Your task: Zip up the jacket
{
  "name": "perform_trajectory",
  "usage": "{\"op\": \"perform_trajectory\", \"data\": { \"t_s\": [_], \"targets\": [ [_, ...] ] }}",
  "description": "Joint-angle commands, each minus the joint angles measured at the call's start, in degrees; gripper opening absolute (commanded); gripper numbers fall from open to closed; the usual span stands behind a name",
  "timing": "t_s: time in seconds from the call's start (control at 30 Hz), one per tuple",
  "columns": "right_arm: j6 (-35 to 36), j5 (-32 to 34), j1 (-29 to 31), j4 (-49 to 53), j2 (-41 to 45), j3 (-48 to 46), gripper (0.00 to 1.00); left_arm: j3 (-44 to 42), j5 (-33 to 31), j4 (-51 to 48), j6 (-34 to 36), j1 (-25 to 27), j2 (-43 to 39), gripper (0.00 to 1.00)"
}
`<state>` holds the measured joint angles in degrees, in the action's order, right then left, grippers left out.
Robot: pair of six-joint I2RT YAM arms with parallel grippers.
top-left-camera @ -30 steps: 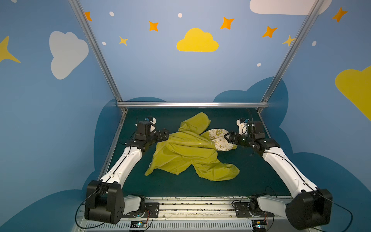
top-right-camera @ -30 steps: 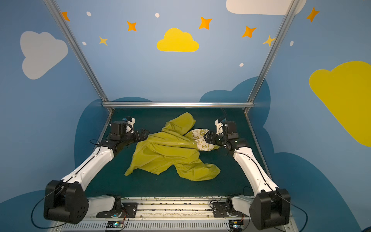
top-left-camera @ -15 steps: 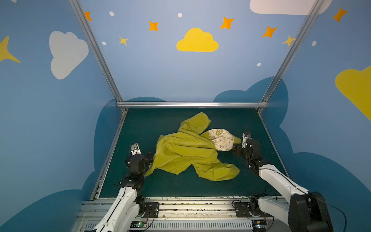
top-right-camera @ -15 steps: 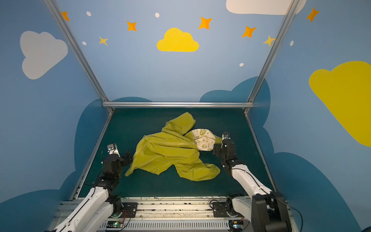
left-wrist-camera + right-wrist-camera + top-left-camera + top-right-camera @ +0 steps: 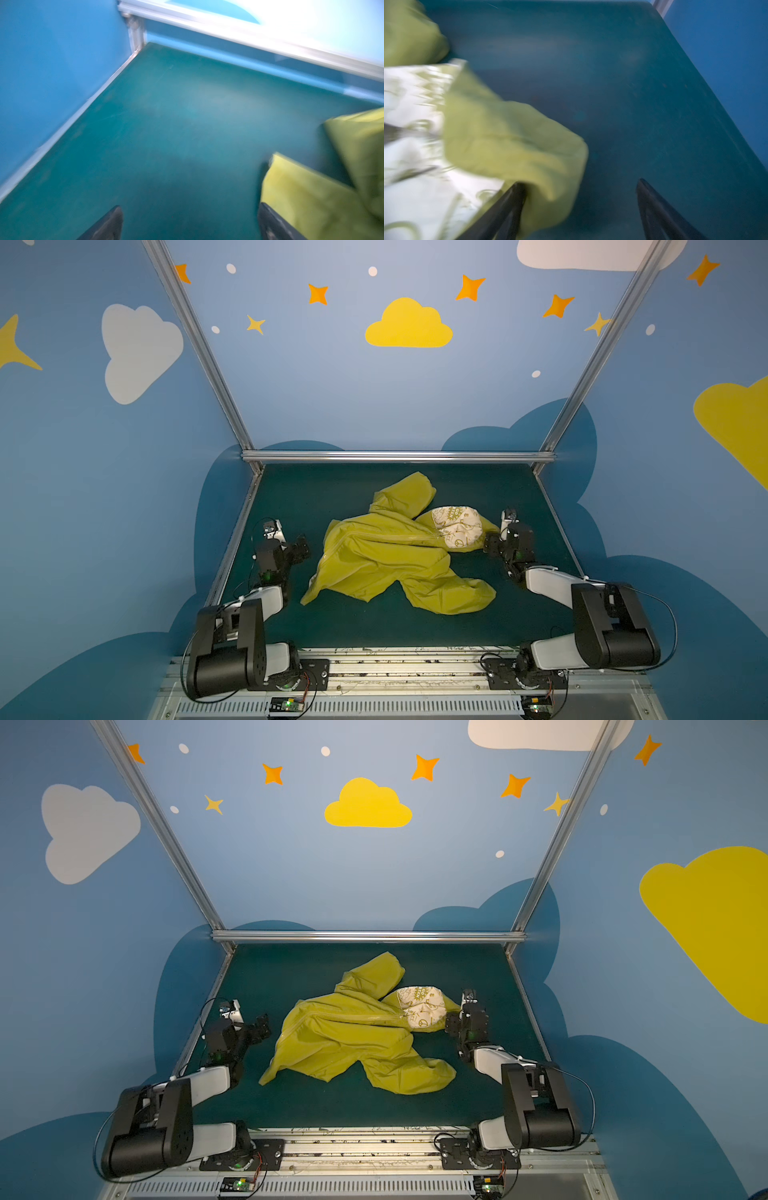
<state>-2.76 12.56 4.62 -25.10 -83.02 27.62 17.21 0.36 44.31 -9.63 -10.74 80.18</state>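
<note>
i count one jacket point(image 5: 386, 556) lying mid-desk on the one green desk point(image 5: 332, 497), with one hood point(image 5: 457, 526) turned lining-out. there are two robot arms: the left arm point(image 5: 266, 597) at eight o'clock from the jacket and the right arm point(image 5: 548, 585) at four o'clock. that makes two hands, the left hand point(image 5: 300, 549) at nine o'clock and the right hand point(image 5: 490, 545) at three o'clock. the wrist views show two dark fingers point(image 5: 108, 224) on each. i see three metal frame bars point(image 5: 397, 456). on the walls are two yellow clouds point(image 5: 408, 325), two white clouds point(image 5: 139, 350) and five orange stars point(image 5: 469, 288).
</note>
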Motion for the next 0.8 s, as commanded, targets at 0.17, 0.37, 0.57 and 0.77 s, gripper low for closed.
{"op": "perform_trajectory", "data": {
  "t_s": [0.17,0.37,0.57,0.77],
  "targets": [
    [-3.36,-3.18,-1.56,-1.48,0.19,1.85,0.93,6.46,3.94,0.26,8.87,7.40,7.67,0.99],
    [-3.38,-3.08,-1.52,-1.38,0.14,1.87,0.93,6.49,3.78,0.54,8.76,7.36,7.71,0.99],
    [-3.30,-3.15,-1.37,-0.43,-0.26,2.63,0.93,6.48,3.77,0.42,8.75,7.38,7.72,0.99],
    [-3.04,-3.31,-1.37,-1.25,0.19,2.02,0.93,6.36,3.79,0.59,8.77,7.40,7.55,0.99]
  ]
}}
